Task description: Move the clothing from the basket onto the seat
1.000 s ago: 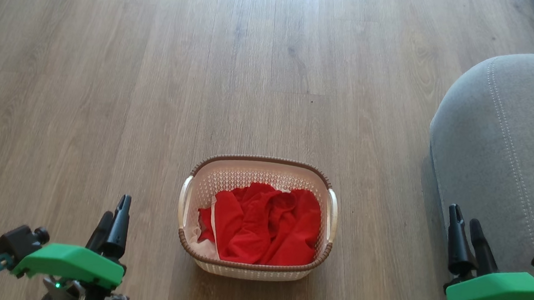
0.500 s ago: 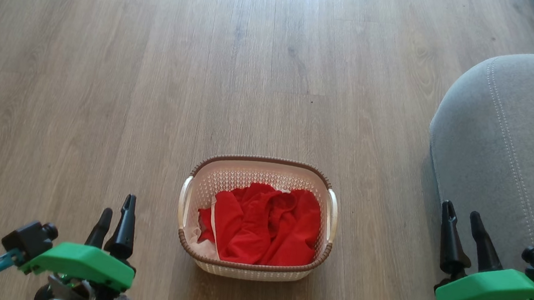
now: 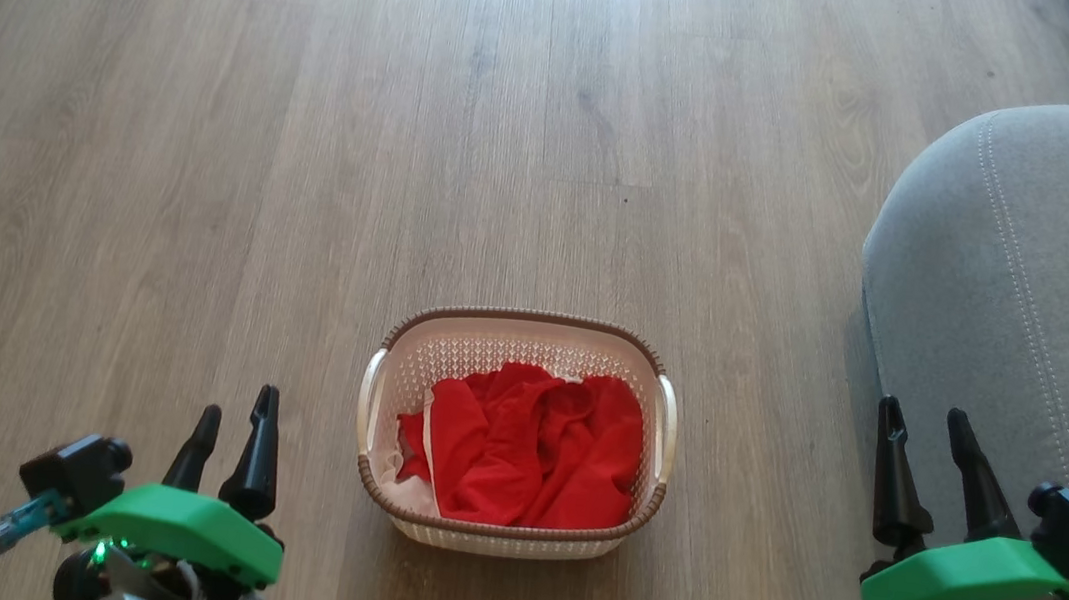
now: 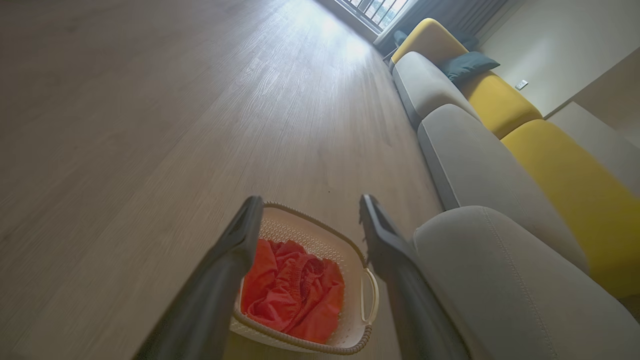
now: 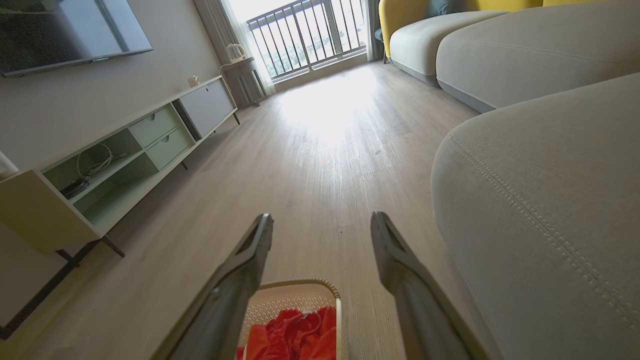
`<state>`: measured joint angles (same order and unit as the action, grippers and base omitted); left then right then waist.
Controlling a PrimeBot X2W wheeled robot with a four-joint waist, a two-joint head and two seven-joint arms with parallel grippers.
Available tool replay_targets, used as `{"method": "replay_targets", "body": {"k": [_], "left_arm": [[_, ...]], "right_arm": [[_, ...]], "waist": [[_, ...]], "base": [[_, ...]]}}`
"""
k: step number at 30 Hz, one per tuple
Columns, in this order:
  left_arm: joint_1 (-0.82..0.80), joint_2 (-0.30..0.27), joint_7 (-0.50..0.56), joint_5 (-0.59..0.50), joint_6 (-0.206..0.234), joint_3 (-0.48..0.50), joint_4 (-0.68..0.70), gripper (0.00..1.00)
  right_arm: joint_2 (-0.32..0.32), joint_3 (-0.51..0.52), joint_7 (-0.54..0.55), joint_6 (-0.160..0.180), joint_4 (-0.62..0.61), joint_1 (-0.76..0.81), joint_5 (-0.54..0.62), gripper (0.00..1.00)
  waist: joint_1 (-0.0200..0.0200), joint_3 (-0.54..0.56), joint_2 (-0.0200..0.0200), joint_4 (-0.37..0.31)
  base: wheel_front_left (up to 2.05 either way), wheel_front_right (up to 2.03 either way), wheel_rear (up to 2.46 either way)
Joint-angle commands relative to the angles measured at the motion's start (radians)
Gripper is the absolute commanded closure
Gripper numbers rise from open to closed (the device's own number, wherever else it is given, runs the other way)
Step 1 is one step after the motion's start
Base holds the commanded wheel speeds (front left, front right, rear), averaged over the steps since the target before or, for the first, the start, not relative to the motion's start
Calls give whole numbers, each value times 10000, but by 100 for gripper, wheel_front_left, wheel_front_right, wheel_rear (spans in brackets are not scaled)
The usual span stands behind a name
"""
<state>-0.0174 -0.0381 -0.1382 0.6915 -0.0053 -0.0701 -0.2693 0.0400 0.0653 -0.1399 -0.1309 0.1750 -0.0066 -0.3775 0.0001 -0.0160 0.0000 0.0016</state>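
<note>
I see bright red clothing with one white piece. The basket is perforated cream, brown-rimmed; the seat grey, pale-stitched.

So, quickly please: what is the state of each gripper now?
Left gripper: open, holding nothing.
Right gripper: open, holding nothing.
</note>
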Motion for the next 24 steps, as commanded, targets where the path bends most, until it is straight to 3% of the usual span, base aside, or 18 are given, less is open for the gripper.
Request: {"method": "replay_targets", "body": {"k": [1,24], "left_arm": [[-336,-97,-190,-341,64,147,401,0],[-392,-113,-866,-3021,181,202,472,0]], "right_arm": [[91,-174,-167,1,-436,-121,373,0],[99,99,-846,2,-510,-122,2725,0]], "waist": [[0,-5,0,-4],[-1,-79,0,-55]], "base": [[0,0,0],[0,0,0]]}}
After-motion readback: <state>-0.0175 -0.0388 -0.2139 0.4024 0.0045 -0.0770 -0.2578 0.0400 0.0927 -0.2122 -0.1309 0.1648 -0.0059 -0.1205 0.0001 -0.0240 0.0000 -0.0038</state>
